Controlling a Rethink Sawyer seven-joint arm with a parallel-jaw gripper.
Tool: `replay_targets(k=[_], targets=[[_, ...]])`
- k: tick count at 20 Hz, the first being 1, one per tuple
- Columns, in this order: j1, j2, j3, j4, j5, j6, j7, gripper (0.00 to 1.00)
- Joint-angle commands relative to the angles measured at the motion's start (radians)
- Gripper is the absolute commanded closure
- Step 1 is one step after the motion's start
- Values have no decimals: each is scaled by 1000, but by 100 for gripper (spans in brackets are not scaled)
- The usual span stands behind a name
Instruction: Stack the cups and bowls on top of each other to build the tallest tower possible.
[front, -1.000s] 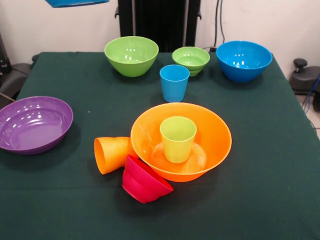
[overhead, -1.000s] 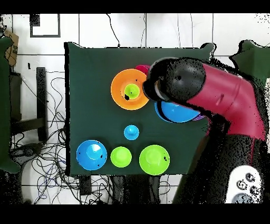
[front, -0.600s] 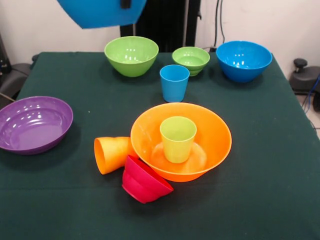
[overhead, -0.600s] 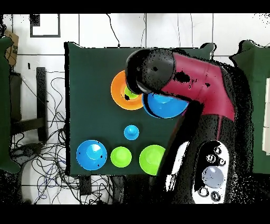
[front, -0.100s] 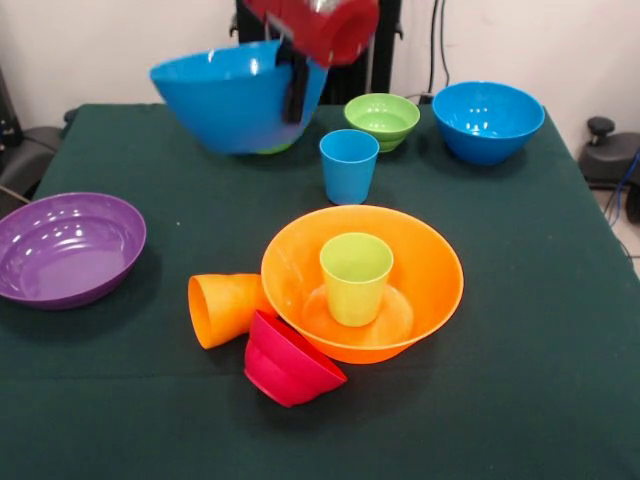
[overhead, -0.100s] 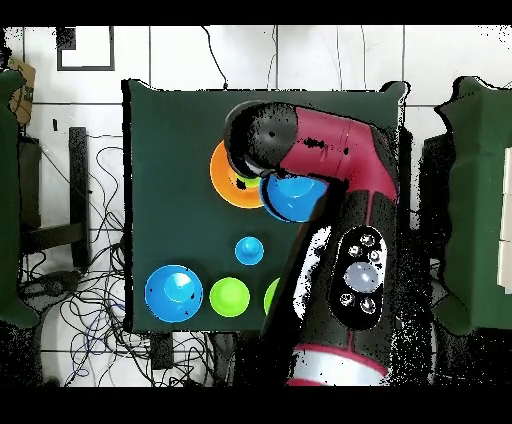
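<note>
Aloft, gripper (front, -0.100s: 292, 80) pinches rim of tilted blue bowl (front, -0.100s: 235, 95), jaws closed across wall. Bowl hangs beyond orange bowl (front, -0.100s: 425, 270) holding green cup (front, -0.100s: 355, 277). Light, stiff, glossy plastic, likely slippery; rim hold suits.

The worktop (front, -0.100s: 120, 150) is covered in plain dark green cloth. On it sit a glossy purple bowl (front, -0.100s: 66, 248), an orange bowl (front, -0.100s: 425, 275) holding a lime green cup (front, -0.100s: 355, 277), an orange cup (front, -0.100s: 222, 308), a red bowl (front, -0.100s: 288, 362), a blue cup (front, -0.100s: 349, 165), a small green bowl (front, -0.100s: 381, 120) and a blue bowl (front, -0.100s: 488, 121). Another blue bowl (front, -0.100s: 232, 98) hangs under the red and black arm (front, -0.100s: 325, 22).
</note>
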Motion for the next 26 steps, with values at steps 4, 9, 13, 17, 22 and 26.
replay_targets(k=[4, 9, 13, 17, 22, 26], targets=[[1, 252, -9, -167, -21, -10, 155, 100], [-10, 327, -36, -308, 4, 106, 150, 100], [18, 347, -59, -341, 42, 193, 211, 100], [54, 293, -92, -316, 75, 312, 232, 100], [69, 241, -115, -297, 86, 384, 201, 100], [79, 223, -125, -289, 102, 410, 197, 100]])
